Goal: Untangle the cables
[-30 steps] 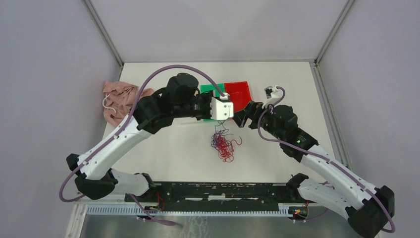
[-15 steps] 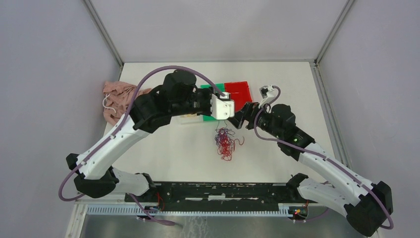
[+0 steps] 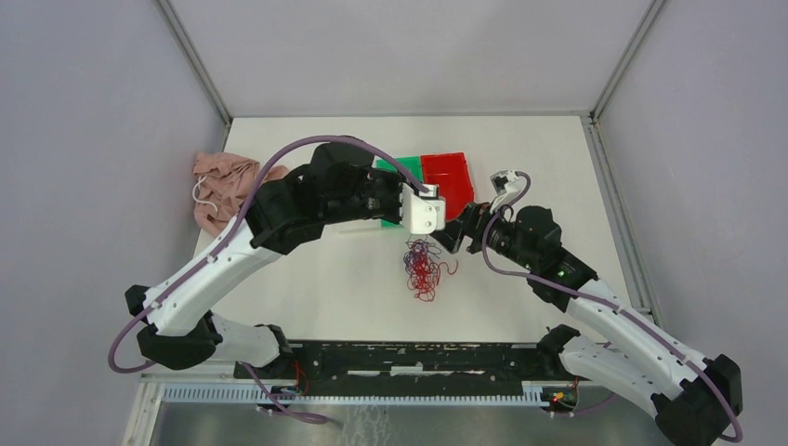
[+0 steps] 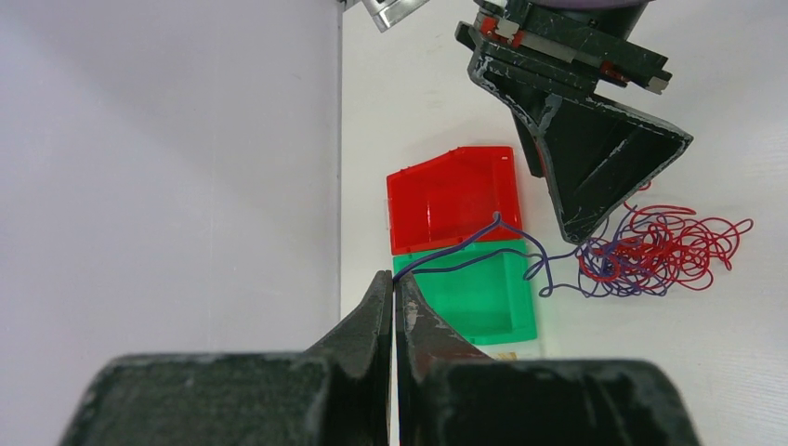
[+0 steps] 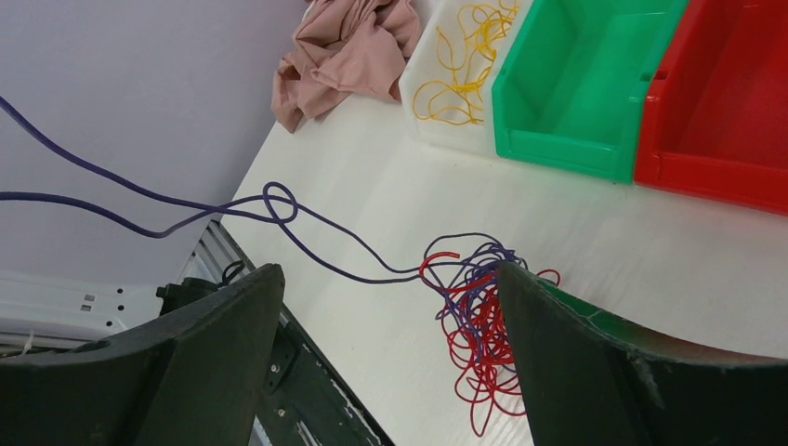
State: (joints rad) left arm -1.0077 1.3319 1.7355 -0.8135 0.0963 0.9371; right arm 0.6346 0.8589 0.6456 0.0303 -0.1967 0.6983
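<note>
Though tangled — one cable clump [image 3: 423, 269], one red bin [image 3: 447, 173]

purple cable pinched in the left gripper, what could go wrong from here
The left gripper is shut on the purple cable, but the right gripper stands open over the red and purple tangle, so a pull may drag the whole clump instead of freeing the strand. The small loop in that strand could cinch into a knot under tension.
</note>
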